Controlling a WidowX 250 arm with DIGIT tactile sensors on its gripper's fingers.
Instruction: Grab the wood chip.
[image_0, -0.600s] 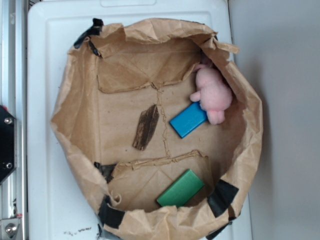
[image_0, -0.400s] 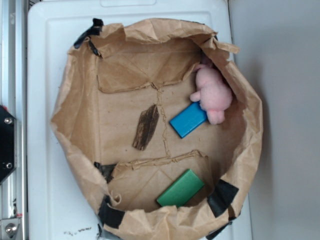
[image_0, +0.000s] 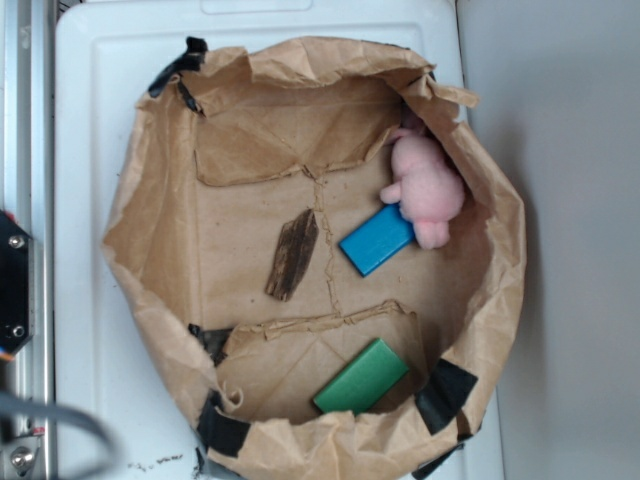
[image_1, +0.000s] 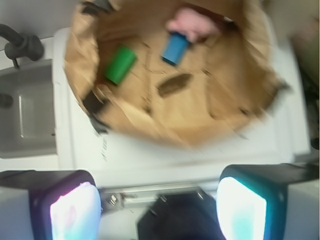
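The wood chip (image_0: 292, 254) is a dark brown, streaky sliver lying flat on the floor of the brown paper bag (image_0: 150, 230), near its middle. It also shows in the wrist view (image_1: 174, 84), blurred. My gripper (image_1: 157, 207) is open and empty, its two pads wide apart at the bottom of the wrist view. It hangs high above the white lid's edge, outside the bag and well away from the chip. In the exterior view only a blurred grey part of the arm (image_0: 50, 430) shows at the bottom left.
A blue block (image_0: 377, 239) lies right of the chip, touching a pink plush toy (image_0: 428, 188). A green block (image_0: 361, 377) lies in the bag's near corner. The bag's crumpled walls stand up all round. It sits on a white lid (image_0: 90, 120).
A blurred grey part of the arm has come into the exterior view at the bottom left. The things in the bag have not moved.
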